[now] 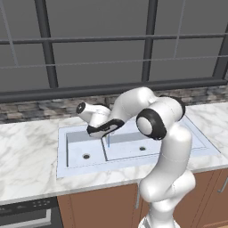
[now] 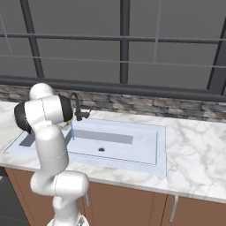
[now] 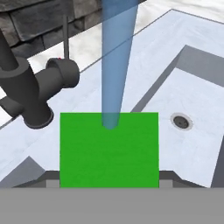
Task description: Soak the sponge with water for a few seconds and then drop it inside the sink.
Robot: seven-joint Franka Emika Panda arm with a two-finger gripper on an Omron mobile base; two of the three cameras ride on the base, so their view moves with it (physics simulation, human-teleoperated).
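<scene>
Water point(image 3: 117, 61) came down in a thin blue stream and landed right on the green top of the sponge point(image 3: 109, 151), which the fingers point(image 3: 109, 181) had clamped between them. Sponge and hand hung above the pale sink point(image 3: 192, 83), just beside the black faucet point(image 3: 35, 87), with a dark drain point(image 3: 181, 121) below on the basin floor.

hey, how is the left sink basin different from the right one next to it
In the left base view, the left basin is narrower; the right basin is wider. The water falls by the divider on the right basin's side; none reaches the left basin. Both are pale, rectangular, each with a dark round drain.
</scene>
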